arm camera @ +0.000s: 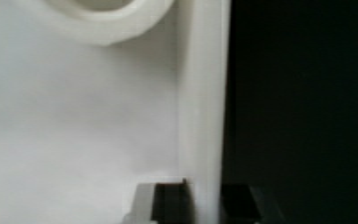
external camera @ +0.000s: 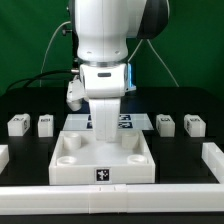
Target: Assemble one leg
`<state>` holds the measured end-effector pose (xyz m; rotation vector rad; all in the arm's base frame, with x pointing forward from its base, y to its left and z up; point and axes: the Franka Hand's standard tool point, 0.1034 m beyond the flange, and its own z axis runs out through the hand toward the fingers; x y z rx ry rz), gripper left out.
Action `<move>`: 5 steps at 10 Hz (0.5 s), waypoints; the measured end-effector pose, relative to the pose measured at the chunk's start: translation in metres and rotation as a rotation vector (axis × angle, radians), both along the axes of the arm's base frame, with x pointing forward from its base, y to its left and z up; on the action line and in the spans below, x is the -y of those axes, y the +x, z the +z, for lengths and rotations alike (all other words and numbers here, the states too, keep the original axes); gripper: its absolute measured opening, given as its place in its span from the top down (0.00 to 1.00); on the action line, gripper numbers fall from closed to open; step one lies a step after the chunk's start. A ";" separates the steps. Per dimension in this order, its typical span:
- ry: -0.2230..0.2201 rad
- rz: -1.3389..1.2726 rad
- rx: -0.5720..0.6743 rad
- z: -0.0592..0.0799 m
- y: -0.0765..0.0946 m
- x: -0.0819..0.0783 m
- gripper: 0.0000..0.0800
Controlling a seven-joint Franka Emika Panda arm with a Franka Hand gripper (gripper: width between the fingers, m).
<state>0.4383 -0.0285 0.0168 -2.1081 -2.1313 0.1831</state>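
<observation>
Four small white legs lie on the black table in the exterior view: two at the left (external camera: pixel 17 124) (external camera: pixel 45 123) and two at the right (external camera: pixel 166 123) (external camera: pixel 193 125), all apart from the arm. The large white square tray-like piece (external camera: pixel 60 165) lies in the middle. The arm's white hand (external camera: pixel 104 100) reaches down to its far side. In the wrist view my gripper (arm camera: pixel 202 205) straddles the tray's thin side wall (arm camera: pixel 202 110), one dark finger (arm camera: pixel 167 205) inside and the other outside, closed on the wall. A round corner socket (arm camera: pixel 105 15) shows beyond. No leg is held.
The marker board (external camera: pixel 128 122) lies behind the tray, partly hidden by the arm. White rails stand along the table's front (external camera: pixel 110 196), the exterior view's left (external camera: pixel 3 155) and right (external camera: pixel 212 155). Black cables hang behind the arm.
</observation>
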 end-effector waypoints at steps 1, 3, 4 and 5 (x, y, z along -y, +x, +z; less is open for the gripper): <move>0.000 0.000 0.000 0.000 0.000 0.000 0.92; -0.001 -0.006 0.009 0.002 0.009 -0.017 0.92; 0.001 -0.003 0.016 0.003 0.014 -0.025 0.92; 0.003 -0.004 0.017 0.003 0.018 -0.033 0.92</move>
